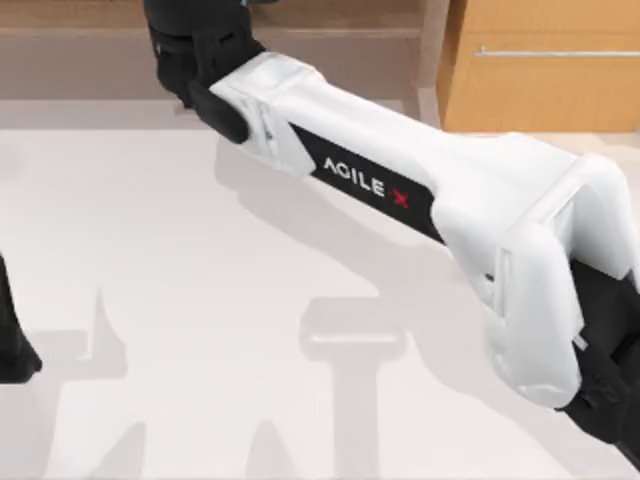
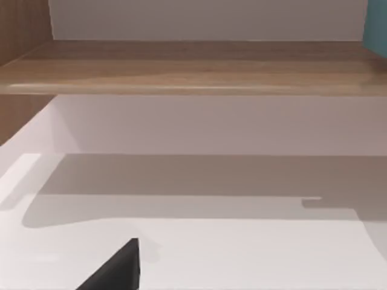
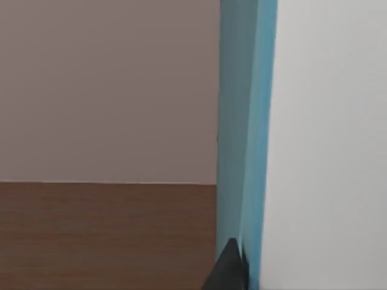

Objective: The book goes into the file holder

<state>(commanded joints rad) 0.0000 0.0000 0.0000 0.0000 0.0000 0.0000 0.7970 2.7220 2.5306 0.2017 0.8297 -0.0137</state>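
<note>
Tabletop (image 1: 180,300), white and broad, is spreading across the top view, carrying grey arm shadows. Right arm (image 1: 420,190), white with AgileX lettering on a black panel, is reaching diagonally from the right edge toward the wooden shelf (image 1: 330,30) at the far side; its black wrist end is sitting at the shelf near the top left. A wooden cabinet (image 1: 540,70) with a metal handle is occupying the far right corner. Left arm (image 1: 12,340) is showing as a dark part at the left edge. In the right wrist view, the book (image 3: 326,139), white with a light-blue band, is standing upright, close beside a dark fingertip (image 3: 228,269); whether the right gripper is clamping it cannot be told. In the left wrist view, one dark fingertip (image 2: 118,269) is hanging over the table; that gripper's state cannot be told either.
</note>
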